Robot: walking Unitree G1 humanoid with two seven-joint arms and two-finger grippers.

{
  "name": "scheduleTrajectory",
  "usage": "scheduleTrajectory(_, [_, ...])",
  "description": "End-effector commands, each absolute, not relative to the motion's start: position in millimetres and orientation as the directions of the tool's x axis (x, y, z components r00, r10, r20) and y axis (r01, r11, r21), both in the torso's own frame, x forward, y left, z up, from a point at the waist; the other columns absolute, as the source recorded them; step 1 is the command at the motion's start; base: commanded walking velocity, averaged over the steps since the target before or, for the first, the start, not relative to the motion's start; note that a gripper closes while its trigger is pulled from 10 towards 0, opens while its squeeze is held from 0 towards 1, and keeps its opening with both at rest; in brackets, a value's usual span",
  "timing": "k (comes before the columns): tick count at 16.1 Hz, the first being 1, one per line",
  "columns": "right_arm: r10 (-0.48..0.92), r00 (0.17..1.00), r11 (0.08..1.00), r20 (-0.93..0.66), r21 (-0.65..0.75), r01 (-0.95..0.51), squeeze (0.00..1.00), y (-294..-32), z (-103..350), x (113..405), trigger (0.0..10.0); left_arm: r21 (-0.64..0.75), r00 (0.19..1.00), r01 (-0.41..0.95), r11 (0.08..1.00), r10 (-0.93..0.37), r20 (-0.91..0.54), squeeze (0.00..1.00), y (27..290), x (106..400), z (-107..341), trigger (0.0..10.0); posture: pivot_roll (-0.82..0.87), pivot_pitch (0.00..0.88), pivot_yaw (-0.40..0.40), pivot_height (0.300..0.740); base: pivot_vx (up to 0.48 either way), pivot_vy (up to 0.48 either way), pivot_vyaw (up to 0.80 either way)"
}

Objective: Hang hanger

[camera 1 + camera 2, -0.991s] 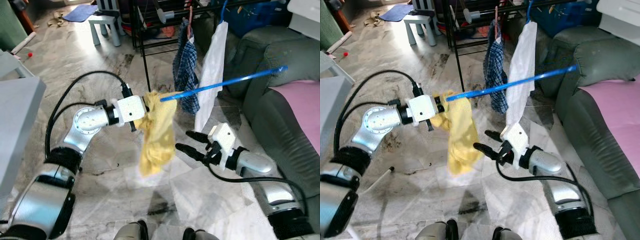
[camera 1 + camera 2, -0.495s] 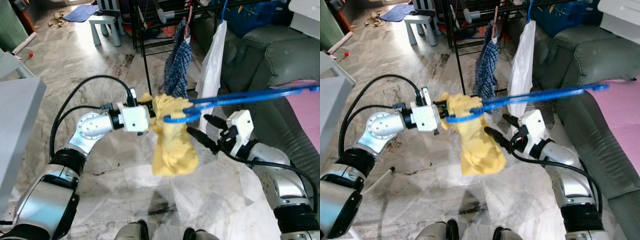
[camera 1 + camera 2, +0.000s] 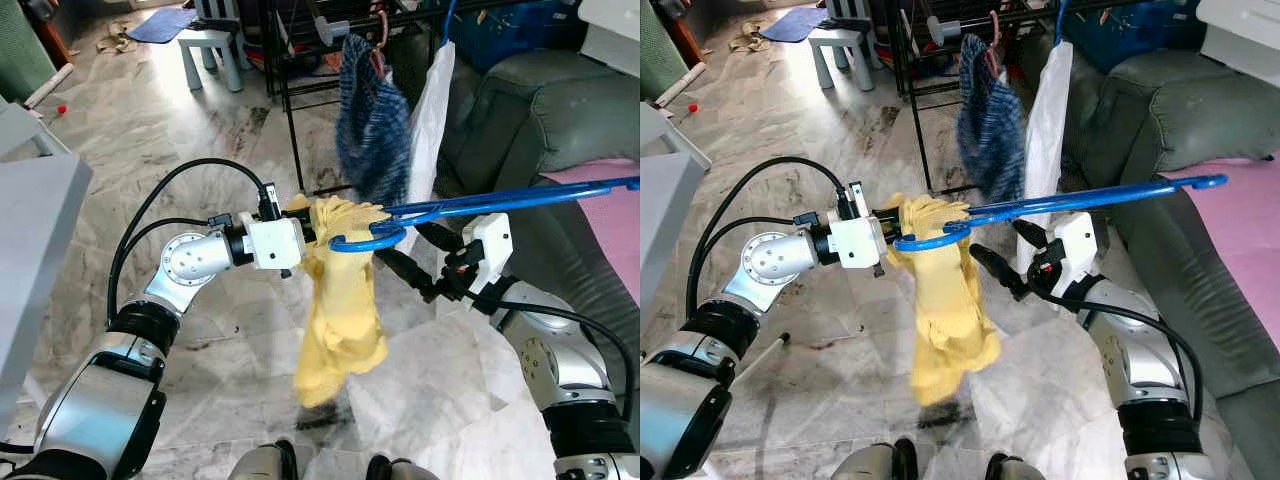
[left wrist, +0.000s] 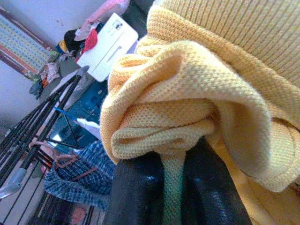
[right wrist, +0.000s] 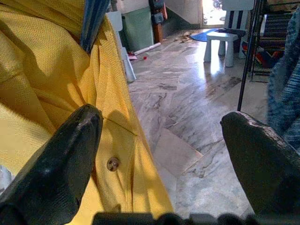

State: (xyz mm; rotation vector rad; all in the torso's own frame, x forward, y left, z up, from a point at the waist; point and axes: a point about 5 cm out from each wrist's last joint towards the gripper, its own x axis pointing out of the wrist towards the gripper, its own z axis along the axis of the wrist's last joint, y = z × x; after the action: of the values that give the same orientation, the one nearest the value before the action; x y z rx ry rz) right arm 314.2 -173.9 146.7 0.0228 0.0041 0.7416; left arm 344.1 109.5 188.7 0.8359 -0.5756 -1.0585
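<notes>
A blue plastic hanger (image 3: 500, 200) lies almost level in the air, with a yellow knit shirt (image 3: 345, 300) draped from its hook end. My left gripper (image 3: 303, 232) is shut on the shirt's bunched collar beside the hook; the left wrist view has yellow fabric (image 4: 197, 93) pinched between the black fingers (image 4: 140, 197). My right gripper (image 3: 412, 257) is open just right of the shirt, under the hanger bar. In the right wrist view its spread fingers (image 5: 70, 159) frame the shirt's button placket (image 5: 112, 164). Behind stands a black clothes rack (image 3: 290, 90).
A blue checked garment (image 3: 372, 130), blurred, and a white garment (image 3: 430, 110) hang on the rack. A grey sofa (image 3: 560, 110) with a pink cloth (image 3: 610, 200) is at the right. A grey table (image 3: 30, 230) stands at the left, a small stool (image 3: 215, 50) farther back.
The hanger has swung level and shifted right with the shirt. My right gripper has risen to the shirt under the bar. The checked garment on the rack has shifted and looks blurred.
</notes>
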Motion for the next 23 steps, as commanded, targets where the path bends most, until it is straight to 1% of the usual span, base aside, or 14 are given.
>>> scheduleTrajectory(1, [0.672, 0.74, 0.74, 0.004, 0.02, -0.672, 0.89, -173, 147, 315, 10.0, 0.835, 0.38, 0.49, 0.252, -0.923, 0.055, 0.0, 111, 343, 197, 0.0, -0.02, 0.157, 0.078, 0.74, 0.0, 0.0, 0.0])
scheduleTrajectory(11, [0.672, 0.74, 0.74, 0.004, 0.02, -0.672, 0.89, -173, 147, 315, 10.0, 0.835, 0.38, 0.49, 0.252, -0.923, 0.055, 0.0, 111, 343, 197, 0.0, -0.02, 0.157, 0.078, 0.74, 0.0, 0.0, 0.0])
scheduleTrajectory(12, [0.678, 0.735, 0.735, 0.007, 0.03, -0.678, 0.83, -171, 146, 316, 10.0, 0.837, 0.367, 0.486, 0.251, -0.928, 0.065, 0.0, 108, 343, 198, 0.0, -0.02, 0.157, 0.078, 0.74, 0.0, 0.0, 0.0])
scheduleTrajectory(13, [0.615, 0.788, 0.788, -0.023, 0.039, -0.614, 0.0, -144, 136, 337, 10.0, 0.784, 0.269, 0.53, 0.323, -0.941, 0.206, 0.0, 74, 331, 209, 0.0, -0.01, 0.142, 0.052, 0.74, 0.0, 0.0, 0.0])
scheduleTrajectory(14, [0.594, 0.803, 0.804, -0.046, 0.042, -0.593, 0.0, -129, 132, 344, 10.0, 0.75, 0.227, 0.556, 0.358, -0.934, 0.277, 0.0, 60, 325, 217, 0.0, -0.02, 0.14, 0.05, 0.74, 0.0, 0.0, 0.0])
scheduleTrajectory(19, [0.614, 0.788, 0.789, -0.048, 0.054, -0.612, 0.0, -118, 133, 348, 10.0, 0.731, 0.219, 0.56, 0.389, -0.921, 0.322, 0.0, 53, 326, 226, 0.0, -0.02, 0.139, 0.042, 0.74, 0.0, 0.0, 0.0])
scheduleTrajectory(21, [0.617, 0.785, 0.787, -0.043, 0.051, -0.615, 0.0, -113, 132, 352, 10.0, 0.712, 0.217, 0.584, 0.39, -0.92, 0.327, 0.0, 52, 322, 228, 0.0, -0.02, 0.139, 0.038, 0.74, 0.0, 0.0, 0.0])
scheduleTrajectory(23, [0.631, 0.775, 0.776, -0.04, 0.045, -0.629, 0.0, -113, 134, 352, 10.0, 0.71, 0.238, 0.585, 0.391, -0.92, 0.311, 0.0, 56, 325, 224, 0.0, -0.02, 0.139, 0.038, 0.74, 0.0, 0.0, 0.0])
